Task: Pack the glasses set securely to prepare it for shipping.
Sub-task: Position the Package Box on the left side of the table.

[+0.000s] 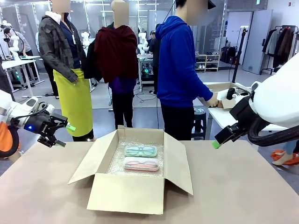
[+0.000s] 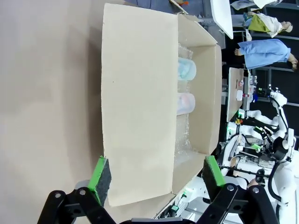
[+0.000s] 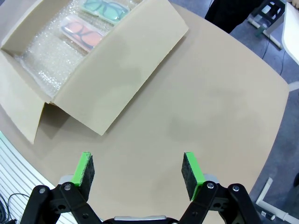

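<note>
Nearest the front camera, an open cardboard box sits on the tan table, flaps spread, its floor lined with bubble wrap. Inside lie the two clear cases side by side: the mint-green glasses case farther from the robot, the pink glasses case nearer. Left gripper hovers left of the box, jaws wide and empty. Right gripper hovers over bare table right of the box, jaws likewise spread, holding nothing.
</note>
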`<state>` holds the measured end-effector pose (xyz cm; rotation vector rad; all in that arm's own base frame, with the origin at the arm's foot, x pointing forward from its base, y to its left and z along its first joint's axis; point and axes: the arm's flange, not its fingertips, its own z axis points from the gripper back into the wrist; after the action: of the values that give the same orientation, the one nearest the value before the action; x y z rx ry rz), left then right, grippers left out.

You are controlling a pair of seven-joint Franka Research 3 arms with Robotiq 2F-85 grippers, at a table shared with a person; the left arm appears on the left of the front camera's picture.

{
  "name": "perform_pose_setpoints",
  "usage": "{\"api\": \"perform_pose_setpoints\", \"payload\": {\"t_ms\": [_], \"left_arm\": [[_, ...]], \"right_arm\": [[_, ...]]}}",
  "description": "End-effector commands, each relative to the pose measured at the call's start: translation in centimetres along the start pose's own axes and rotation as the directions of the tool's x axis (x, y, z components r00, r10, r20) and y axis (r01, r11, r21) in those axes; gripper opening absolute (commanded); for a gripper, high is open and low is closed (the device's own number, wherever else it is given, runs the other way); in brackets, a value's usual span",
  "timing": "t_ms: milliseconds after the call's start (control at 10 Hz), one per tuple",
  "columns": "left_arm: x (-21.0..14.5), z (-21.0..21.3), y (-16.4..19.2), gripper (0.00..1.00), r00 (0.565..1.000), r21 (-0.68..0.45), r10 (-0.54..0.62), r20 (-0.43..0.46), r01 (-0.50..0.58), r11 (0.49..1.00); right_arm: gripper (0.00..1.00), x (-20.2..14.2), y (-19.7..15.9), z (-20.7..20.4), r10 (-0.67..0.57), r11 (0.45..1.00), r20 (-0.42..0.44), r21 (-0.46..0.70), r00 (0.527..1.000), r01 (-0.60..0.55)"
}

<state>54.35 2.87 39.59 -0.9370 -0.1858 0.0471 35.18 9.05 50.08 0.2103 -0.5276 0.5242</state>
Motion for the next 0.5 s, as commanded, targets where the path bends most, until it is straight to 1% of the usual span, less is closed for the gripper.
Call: {"api": "perform_pose_setpoints", "payload": {"t_ms": [0,100,200,400], "left_arm": [[0.0,-0.1,0.0,1.0,1.0,0.0,0.001,-0.002,-0.001,1.0],[0.9,-0.7,1.5,1.0,1.0,-0.054,0.002,-0.001,-0.002,0.999],[1.2,-1.0,2.7,1.0,0.999,-0.085,-0.025,0.039,0.028,0.996],[1.0,-1.9,4.6,1.0,0.998,-0.131,-0.035,0.054,0.042,0.991]], "right_arm": [[0.94,-0.1,0.3,0.0,-0.016,1.0,-0.007,-0.007,1.0,0.016],[0.94,-0.1,0.3,0.0,-0.016,1.0,-0.007,-0.007,1.0,0.016],[0.94,-0.1,0.3,0.0,-0.016,1.0,-0.007,-0.007,1.0,0.016],[0.94,-0.1,0.3,0.0,-0.016,1.0,-0.007,-0.007,1.0,0.016]]}}
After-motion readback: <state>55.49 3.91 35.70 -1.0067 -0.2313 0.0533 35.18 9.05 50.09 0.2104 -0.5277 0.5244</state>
